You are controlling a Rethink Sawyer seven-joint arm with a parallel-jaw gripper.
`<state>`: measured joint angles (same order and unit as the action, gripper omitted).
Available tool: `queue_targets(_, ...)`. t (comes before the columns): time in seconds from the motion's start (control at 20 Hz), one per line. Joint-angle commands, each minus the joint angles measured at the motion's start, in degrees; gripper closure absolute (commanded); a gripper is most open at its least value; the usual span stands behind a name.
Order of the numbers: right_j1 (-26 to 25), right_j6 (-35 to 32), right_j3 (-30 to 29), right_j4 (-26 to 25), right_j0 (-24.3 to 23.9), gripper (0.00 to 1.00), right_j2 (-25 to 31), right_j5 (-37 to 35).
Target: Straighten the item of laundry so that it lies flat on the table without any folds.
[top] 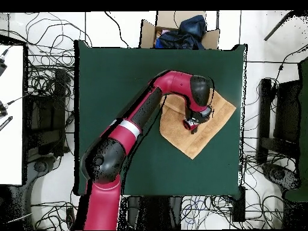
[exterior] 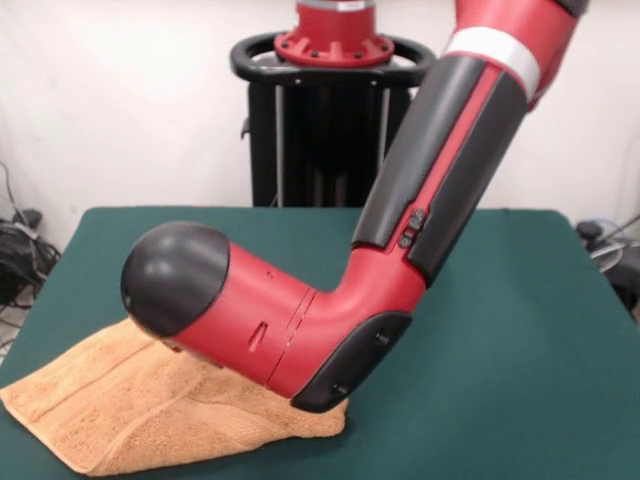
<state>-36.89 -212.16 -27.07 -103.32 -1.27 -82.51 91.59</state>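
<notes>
The peach-tan towel (exterior: 130,410) lies on the dark green table (exterior: 500,330) at the near left in the front view, with a raised fold along its right side. In the overhead view the towel (top: 207,135) lies turned like a diamond near the right edge of the table (top: 120,78). My gripper (top: 192,124) is down over the middle of the towel, below the black wrist end. It is shut. In the front view the red arm hides the gripper and part of the towel.
The arm's forearm (exterior: 280,320) reaches low across the towel and the table's middle. The black pedestal (exterior: 330,100) stands at the far side. A cardboard box with dark cloth (top: 180,33) sits beyond the table's top edge. Cables lie around the table.
</notes>
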Motion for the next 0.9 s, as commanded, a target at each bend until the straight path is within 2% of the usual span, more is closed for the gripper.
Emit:
queue_targets(0.05,-3.7,-10.3,8.9,1.5,-1.4,1.00,1.7,5.5)
queue_targets(0.3,-2.5,-10.1,7.1,3.3,0.2,1.00,2.0,5.1)
queue_targets(0.5,1.1,-8.3,6.1,6.6,0.5,1.00,3.4,-2.1)
queue_targets(0.9,6.3,-7.7,5.6,8.4,0.0,1.00,2.4,-0.3)
